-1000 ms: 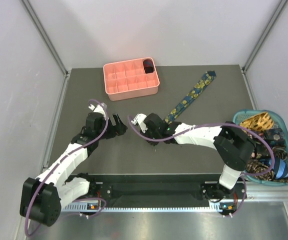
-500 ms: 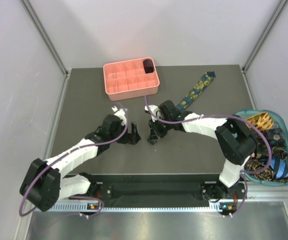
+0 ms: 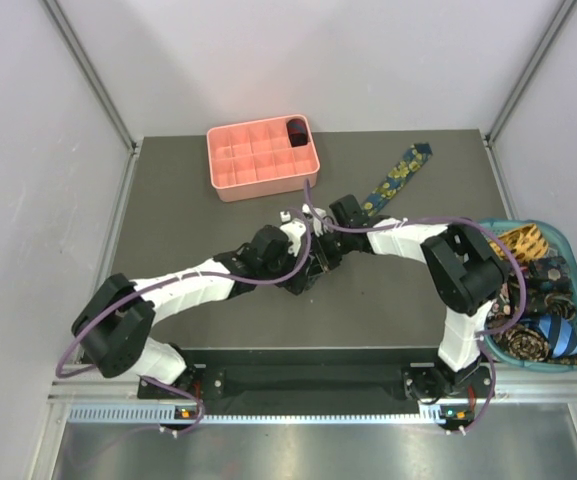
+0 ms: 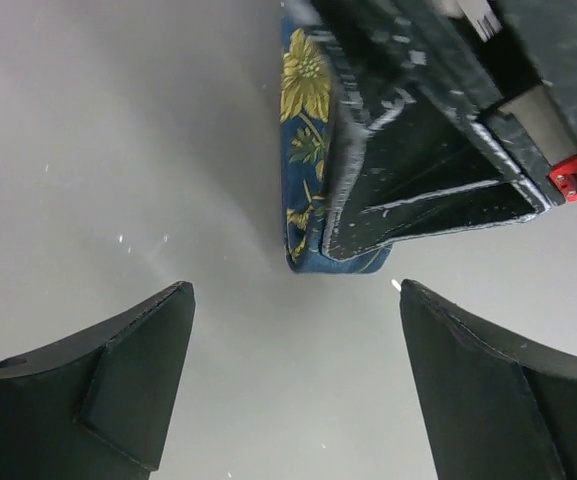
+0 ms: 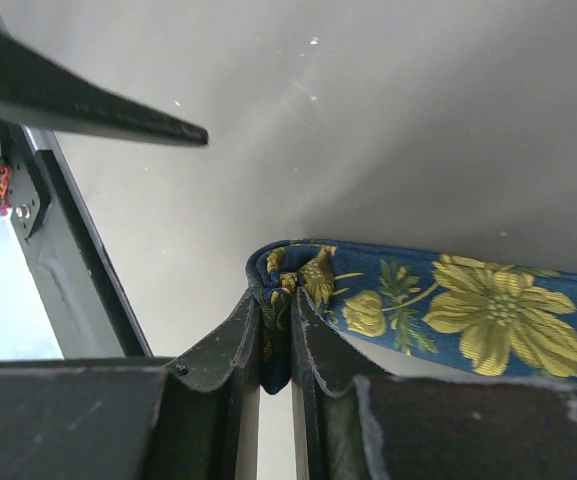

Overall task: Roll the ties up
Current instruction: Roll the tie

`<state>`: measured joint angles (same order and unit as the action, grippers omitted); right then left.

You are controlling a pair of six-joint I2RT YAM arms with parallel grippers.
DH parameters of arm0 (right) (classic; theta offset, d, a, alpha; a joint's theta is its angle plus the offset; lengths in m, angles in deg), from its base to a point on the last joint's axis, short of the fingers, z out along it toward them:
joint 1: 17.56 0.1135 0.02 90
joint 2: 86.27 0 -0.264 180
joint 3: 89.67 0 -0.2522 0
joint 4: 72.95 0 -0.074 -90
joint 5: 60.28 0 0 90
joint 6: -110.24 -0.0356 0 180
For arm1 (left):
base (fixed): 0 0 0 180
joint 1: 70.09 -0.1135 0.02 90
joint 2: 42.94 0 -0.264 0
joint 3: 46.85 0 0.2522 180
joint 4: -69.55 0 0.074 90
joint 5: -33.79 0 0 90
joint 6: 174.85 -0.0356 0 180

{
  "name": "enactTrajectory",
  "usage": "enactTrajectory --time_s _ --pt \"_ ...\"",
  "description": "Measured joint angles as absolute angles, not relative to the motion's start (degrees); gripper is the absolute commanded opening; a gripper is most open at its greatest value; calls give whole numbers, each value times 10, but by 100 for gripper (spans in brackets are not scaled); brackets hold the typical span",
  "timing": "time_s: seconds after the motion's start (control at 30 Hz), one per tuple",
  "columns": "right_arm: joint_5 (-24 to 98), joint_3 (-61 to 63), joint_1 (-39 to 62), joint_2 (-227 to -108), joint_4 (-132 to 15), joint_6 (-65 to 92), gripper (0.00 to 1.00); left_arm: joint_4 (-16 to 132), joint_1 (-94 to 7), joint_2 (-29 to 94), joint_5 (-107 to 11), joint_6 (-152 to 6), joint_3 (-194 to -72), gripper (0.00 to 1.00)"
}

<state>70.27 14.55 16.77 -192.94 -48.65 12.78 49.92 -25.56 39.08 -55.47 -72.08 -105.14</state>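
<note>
Right gripper [image 5: 278, 305]: jaws pressed together, pinching the folded end of the navy floral tie [image 5: 468, 310].
Left gripper [image 4: 295, 292]: fingers spread wide, holding nothing, facing the pinched fold from just beside it.
Navy floral tie: flat on the table [image 3: 188, 200], running from the grippers near the middle to its pointed end at the far right.
Dark coiled tie [image 3: 296, 131]: in the far right corner compartment of the salmon-pink grid tray [image 3: 230, 175].
Heaped ties [image 3: 528, 242]: in the teal basket [image 3: 480, 232], at the table's right edge.
</note>
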Motion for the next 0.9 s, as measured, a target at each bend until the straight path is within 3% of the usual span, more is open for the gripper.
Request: enactTrajectory --time_s 0.67,0.9 --pt "715 107 146 -1971 -458 130 0 462 -220 546 -602 -776 -1165 81" --pt "719 100 140 -1986 -457 132 0 444 -220 577 -590 -778 -1192 70"
